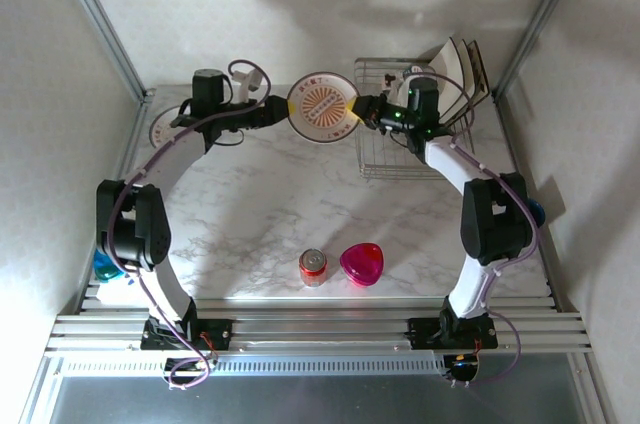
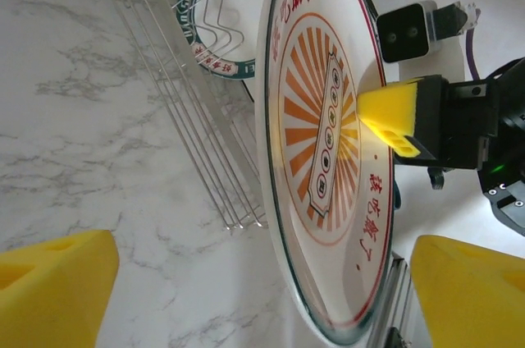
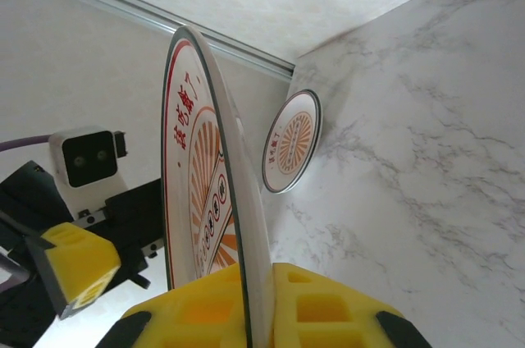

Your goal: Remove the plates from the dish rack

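A white-veined marble table (image 1: 250,214), boxed in by pale walls (image 1: 300,4), with aluminium rails (image 1: 320,329) along the near edge where my two arms are bolted. At the far right corner stands the wire rack (image 1: 400,174). Plates lean upright at its far right end, and a green-rimmed round plate (image 2: 217,28) shows behind its wires from my left wrist. Just left of the rack, above the table, a round plate (image 1: 322,109) with an orange sunburst hangs on edge between my claws. My right claw (image 1: 365,114) is closed on its rim, one yellow pad (image 2: 392,118) pressed flat to the printed face and the other behind it. My left claw (image 1: 280,112) faces the opposite rim with its pads (image 2: 57,282) spread wide; the plate's edge lies in the gap between them and touches neither that I can see. Another sunburst plate (image 1: 165,129) lies flat on the marble at the far left, near the wall. Toward the near edge, well apart from the rack, a red can (image 1: 313,266) stands just beside a pink heart dish (image 1: 362,263).
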